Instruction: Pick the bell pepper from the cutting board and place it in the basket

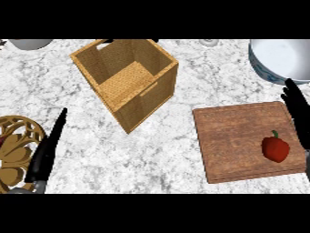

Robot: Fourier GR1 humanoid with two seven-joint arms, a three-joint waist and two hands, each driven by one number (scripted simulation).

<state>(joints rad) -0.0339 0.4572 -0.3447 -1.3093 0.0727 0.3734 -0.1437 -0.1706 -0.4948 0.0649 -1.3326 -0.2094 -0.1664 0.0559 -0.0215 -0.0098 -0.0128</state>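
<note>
View: head view, looking steeply down at the counter.
Counter [167, 159]: white and grey marbled top; it carries every item listed below.
Cutting board [234, 136]: brown wooden slab, lying flat at the right of the view, its corners slightly turned against the frame.
Bell pepper [276, 149]: 1 red pepper with a green stem, lying on the cutting board near its right edge, in the lower half of the board. It is not in the basket.
Basket [147, 102]: 1 square woven box, open at the top, standing upper centre, well apart from the board and to its left. Only its woven floor shows inside.
Right hand [302, 113]: at the right edge of the view, over the right rim of the board. Fingers are straight and point away from the robot. It holds nothing. It sits just beside the pepper; contact does not show.
Left hand [47, 148]: at the lower left, fingers straight and together, pointing up and slightly right. It holds nothing.
Golden openwork dish [13, 136]: lower left, just beside the left hand, with a red item lying in it.
Bowl [288, 57]: white, upper right, beyond the board.
</note>
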